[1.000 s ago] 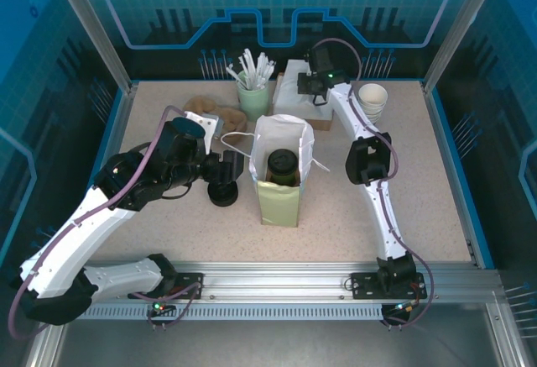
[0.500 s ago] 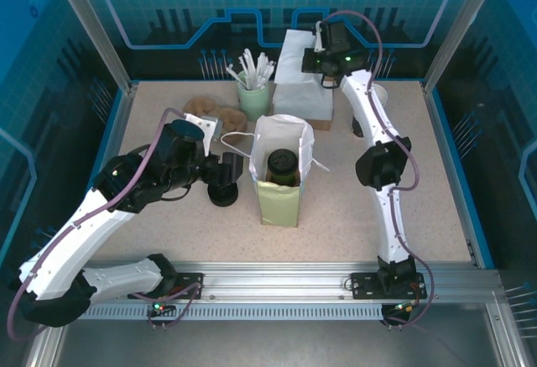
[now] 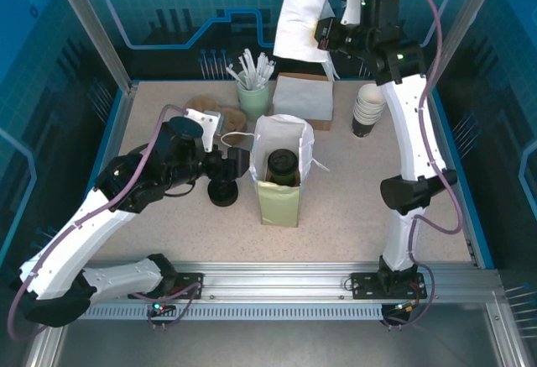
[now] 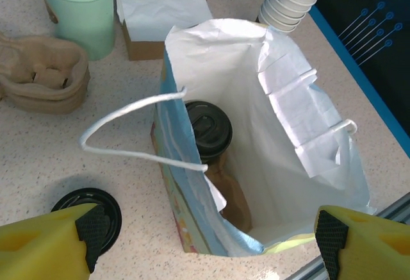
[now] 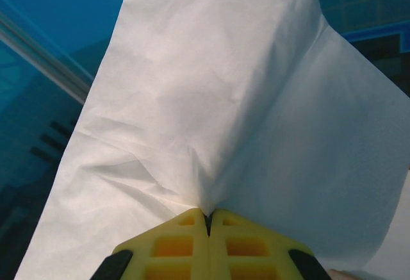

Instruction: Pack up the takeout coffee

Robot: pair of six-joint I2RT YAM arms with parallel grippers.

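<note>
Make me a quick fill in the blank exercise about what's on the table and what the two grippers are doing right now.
1. The right gripper is shut on a white paper ____, held high above the brown cardboard box.
2. In the white paper bag stands a green coffee cup with a ____ lid.
3. The left gripper beside the bag is ____.
Missing words: napkin; black; open.

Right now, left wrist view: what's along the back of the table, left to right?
cardboard cup carrier → green cup of white sticks → napkin box → stack of paper cups
</note>
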